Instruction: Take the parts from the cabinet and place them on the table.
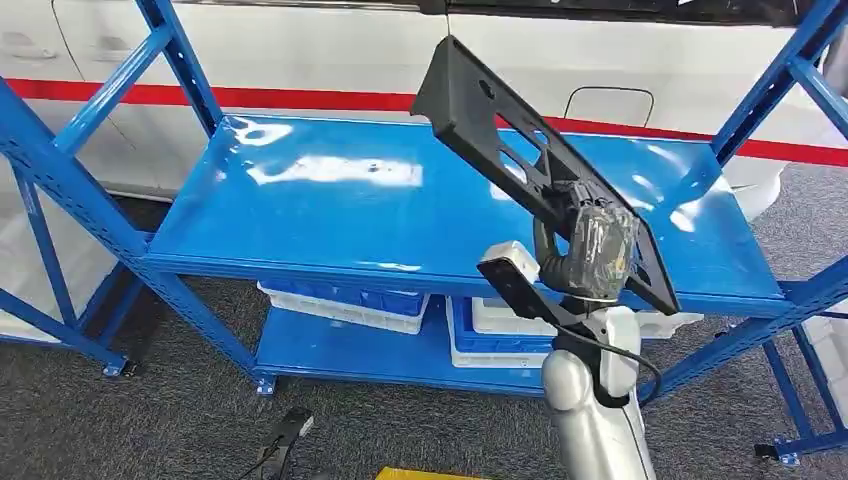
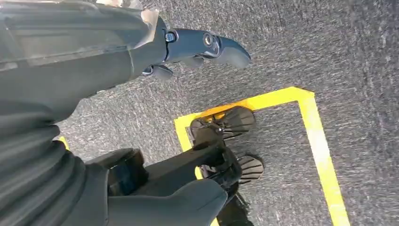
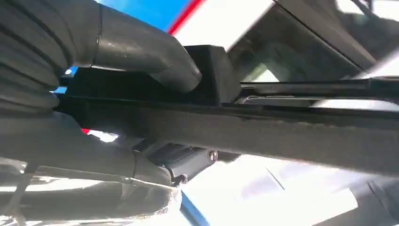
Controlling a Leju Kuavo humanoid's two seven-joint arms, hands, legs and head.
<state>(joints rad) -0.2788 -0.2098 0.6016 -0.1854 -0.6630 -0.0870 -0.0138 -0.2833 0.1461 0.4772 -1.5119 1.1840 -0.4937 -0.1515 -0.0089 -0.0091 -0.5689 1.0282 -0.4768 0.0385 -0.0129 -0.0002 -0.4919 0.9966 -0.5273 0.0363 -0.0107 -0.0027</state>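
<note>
I am holding the black plastic bracket in my right hand, fingers wrapped around its lower end, so the long panel is tilting up and away above the blue shelf of the cabinet. Gripped so far from its middle, it is likely wanting to pivot in my fingers and slip. Swinging it out, I am risking a knock against the blue upright. My left hand is hanging over the carpet, fingers loosely apart, holding nothing.

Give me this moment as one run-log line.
right hand: grips black part, raised over blue shelf | left hand: hangs over floor, holds nothing
</note>
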